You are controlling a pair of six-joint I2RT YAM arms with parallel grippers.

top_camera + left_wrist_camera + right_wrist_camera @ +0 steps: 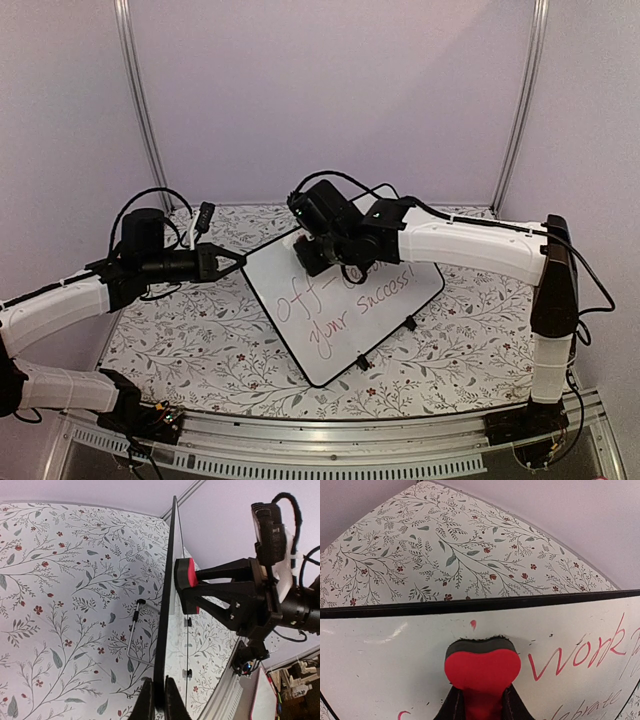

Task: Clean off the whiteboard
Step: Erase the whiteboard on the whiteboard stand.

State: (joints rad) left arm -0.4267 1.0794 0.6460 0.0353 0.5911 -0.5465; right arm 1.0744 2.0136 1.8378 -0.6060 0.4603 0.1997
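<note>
- The whiteboard (345,320) stands propped at the middle of the flowered table (180,340), turned so one corner points toward 9 o'clock and another toward 3.
- The left gripper (238,263) is at that 9 o'clock corner. Its wrist view shows the fingers pinched onto the board's thin black rim, holding it steady.
- The right gripper (308,252) reaches in from 3 o'clock to the board's upper-left edge, clamped on a small red eraser (482,666) whose dark felt sits against the white face.
- The red handwriting (350,305) slants across the board from the lower left up to the right. "Work", "Off", "your Success!" and a word like "celebrate" all read plainly.
- Around the eraser the surface is bare except for one red speck and some faint smudging.
- I'd say the job is barely begun: nearly every line is left to wipe.
</note>
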